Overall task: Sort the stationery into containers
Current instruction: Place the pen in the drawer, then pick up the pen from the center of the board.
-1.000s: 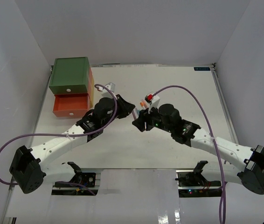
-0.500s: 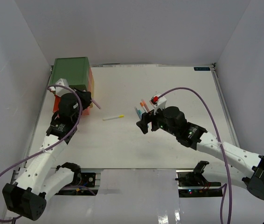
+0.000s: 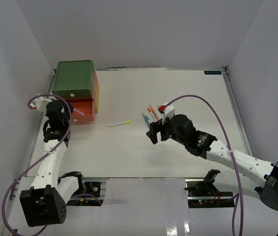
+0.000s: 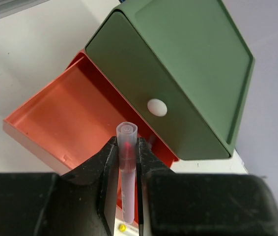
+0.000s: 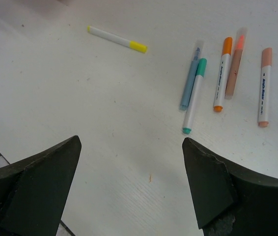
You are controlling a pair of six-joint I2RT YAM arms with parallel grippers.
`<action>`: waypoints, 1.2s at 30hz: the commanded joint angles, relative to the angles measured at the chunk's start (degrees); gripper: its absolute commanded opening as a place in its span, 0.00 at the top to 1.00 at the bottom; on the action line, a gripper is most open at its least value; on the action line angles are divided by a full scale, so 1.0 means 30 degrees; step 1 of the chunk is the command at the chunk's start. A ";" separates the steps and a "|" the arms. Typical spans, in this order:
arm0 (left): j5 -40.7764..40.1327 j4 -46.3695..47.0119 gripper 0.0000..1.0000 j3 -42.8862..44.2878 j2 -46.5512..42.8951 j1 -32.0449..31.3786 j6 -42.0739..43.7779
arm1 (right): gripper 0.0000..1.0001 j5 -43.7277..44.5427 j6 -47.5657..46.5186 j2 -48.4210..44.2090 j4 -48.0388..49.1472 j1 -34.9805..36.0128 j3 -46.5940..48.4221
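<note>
My left gripper (image 4: pixel 127 143) is shut on a pale pink marker (image 4: pixel 127 162) that stands up between the jaws, over the near edge of the open orange-red drawer (image 4: pixel 65 118). Above the drawer sits the closed green drawer (image 4: pixel 178 73) with its white knob (image 4: pixel 157 107). In the top view the left gripper (image 3: pixel 71 111) is beside the drawer stack (image 3: pixel 72 78). My right gripper (image 5: pixel 131 147) hangs open and empty above the table. Beyond it lie a yellow marker (image 5: pixel 118 39), a blue one (image 5: pixel 189 81), a green one (image 5: pixel 194 96) and several orange-toned ones (image 5: pixel 222 73).
The drawer stack stands at the table's far left corner, close to the left wall. The yellow marker (image 3: pixel 119 123) lies alone mid-table; the other loose markers (image 3: pixel 149 114) are grouped just beyond the right gripper (image 3: pixel 153 132). White walls enclose the table on three sides.
The left arm swung from mid-table to the left, carrying the pink marker to the orange-red drawer. The right gripper opened and drew back a little; the yellow marker now lies uncovered.
</note>
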 commanded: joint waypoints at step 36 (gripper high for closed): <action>0.8534 -0.4239 0.04 -0.1426 -0.3839 -0.0632 0.7592 | 0.41 0.1433 -0.2279 1.1933 -0.2741 -0.1354 0.7896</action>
